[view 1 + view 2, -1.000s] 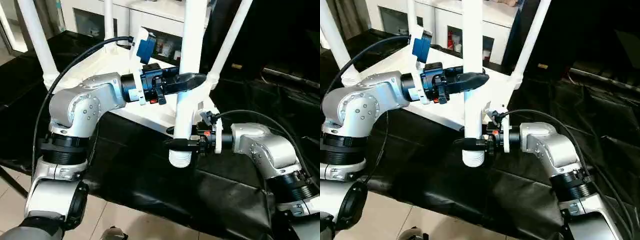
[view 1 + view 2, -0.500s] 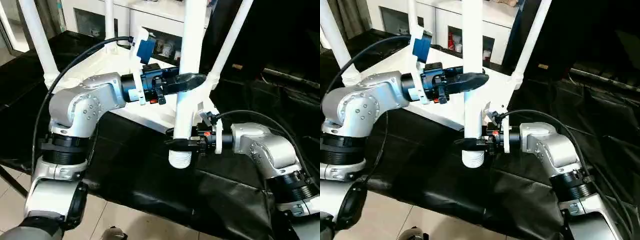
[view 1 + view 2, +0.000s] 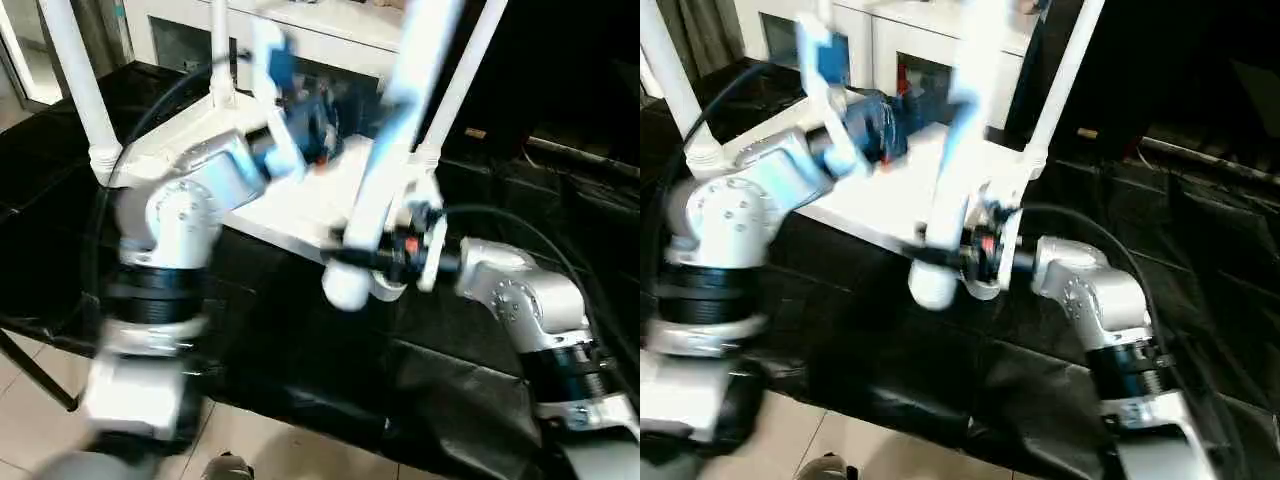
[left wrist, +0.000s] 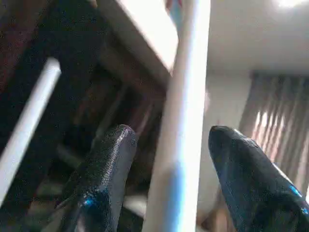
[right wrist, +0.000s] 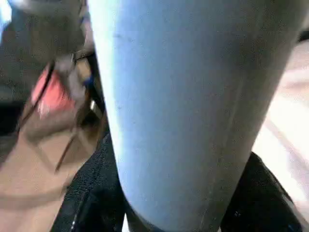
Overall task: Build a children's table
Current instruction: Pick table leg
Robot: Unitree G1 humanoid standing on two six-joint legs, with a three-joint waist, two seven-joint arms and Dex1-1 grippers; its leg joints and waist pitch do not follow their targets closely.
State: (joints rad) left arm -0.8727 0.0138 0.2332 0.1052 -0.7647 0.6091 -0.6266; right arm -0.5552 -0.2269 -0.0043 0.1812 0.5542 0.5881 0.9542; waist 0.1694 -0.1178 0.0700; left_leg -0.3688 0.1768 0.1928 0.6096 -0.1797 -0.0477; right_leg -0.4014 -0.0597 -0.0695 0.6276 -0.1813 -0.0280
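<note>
Right end effector (image 3: 362, 262) grips the loose table leg (image 3: 388, 160); left end effector (image 4: 171, 145) is spread around it, cabinet (image 3: 330, 30) behind the upturned tabletop (image 3: 290, 205).

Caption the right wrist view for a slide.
Right gripper clamps the loose white table leg near its thick end.

Both arms are built of rounded silver housings joined by ribbed black collars, the left forearm (image 3: 180, 215) showing a round silver joint cap ringed with small screws, the right forearm (image 3: 510, 295) a like cap. A black cable loops over each arm toward its wrist, where white plates, red fittings and, on the left, a blue block sit. The left gripper (image 4: 169, 179) ends in glossy, finely textured black fingers (image 4: 104, 171).
</note>
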